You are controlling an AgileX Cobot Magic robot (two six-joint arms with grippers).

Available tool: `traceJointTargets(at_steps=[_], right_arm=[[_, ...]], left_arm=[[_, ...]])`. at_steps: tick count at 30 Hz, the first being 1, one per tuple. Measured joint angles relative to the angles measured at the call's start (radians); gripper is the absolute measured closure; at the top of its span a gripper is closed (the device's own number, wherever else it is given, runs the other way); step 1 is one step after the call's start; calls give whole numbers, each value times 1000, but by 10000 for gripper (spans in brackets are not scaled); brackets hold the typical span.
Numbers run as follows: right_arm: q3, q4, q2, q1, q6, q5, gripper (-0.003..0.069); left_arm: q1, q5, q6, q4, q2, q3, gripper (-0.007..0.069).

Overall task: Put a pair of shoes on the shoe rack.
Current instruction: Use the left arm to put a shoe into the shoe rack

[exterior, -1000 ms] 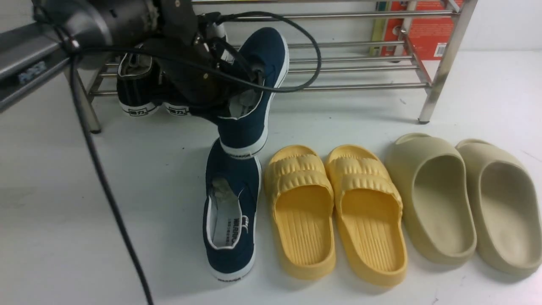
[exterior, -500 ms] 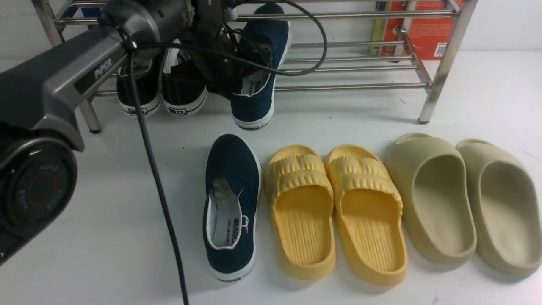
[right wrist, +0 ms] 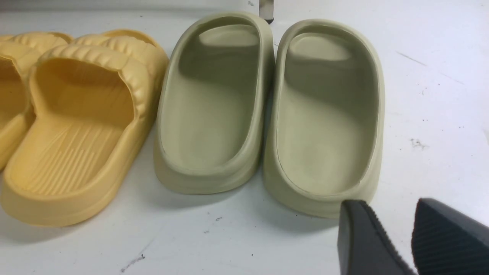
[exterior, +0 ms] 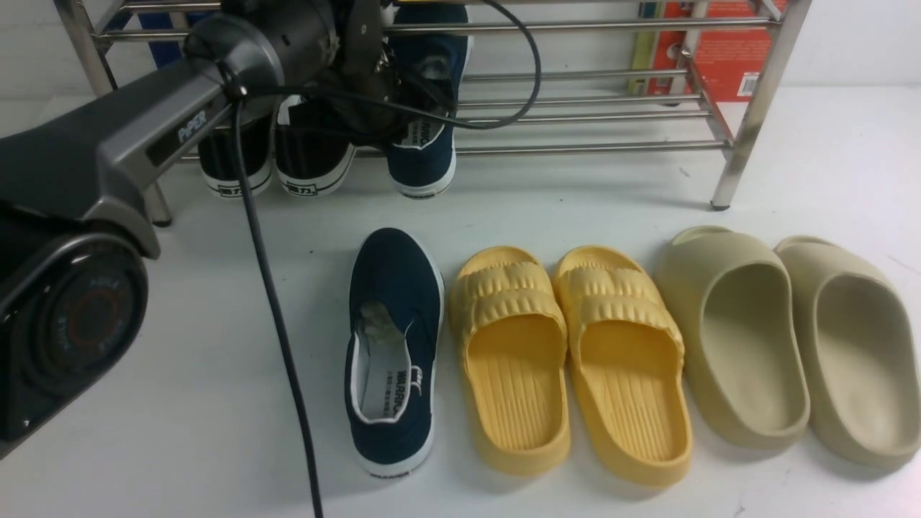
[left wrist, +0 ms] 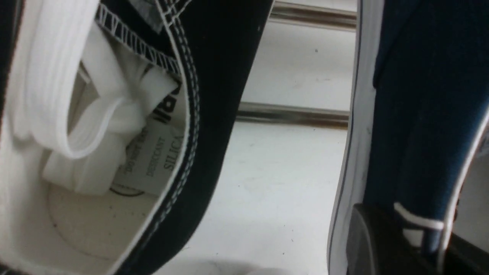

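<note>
Left wrist view: left gripper [left wrist: 416,244] clamped on navy shoe [exterior: 424,144] at its collar. We see that shoe at the lower shelf of the rack [exterior: 597,147], left half, heel past the front bar, just beside black sneakers [exterior: 309,162]. Second navy shoe [exterior: 392,345] lies mid-worktop [exterior: 180,403], toward the near edge, just beside yellow slippers [exterior: 568,360]. Right gripper [right wrist: 393,214] apart, empty, near beige slippers [right wrist: 267,110].

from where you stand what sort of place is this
Probably a mock entryway for robot trials: a steel shoe rack, yellow slippers and beige slides lined up before it, and the left gripper holding a navy shoe at the rack.
</note>
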Motion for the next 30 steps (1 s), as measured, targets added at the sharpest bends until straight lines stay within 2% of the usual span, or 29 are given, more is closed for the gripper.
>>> traceJointTargets(at_steps=[13,22,30], right_arm=[[0,0,0,0,0,0,419],[0,0,0,0,0,0,419],[0,0,0,0,0,0,419]], left_arm=[[0,-29,-2,15,0,0,610],[0,5,-96,15,0,0,610],[0,-1,-104,15,0,0,606]])
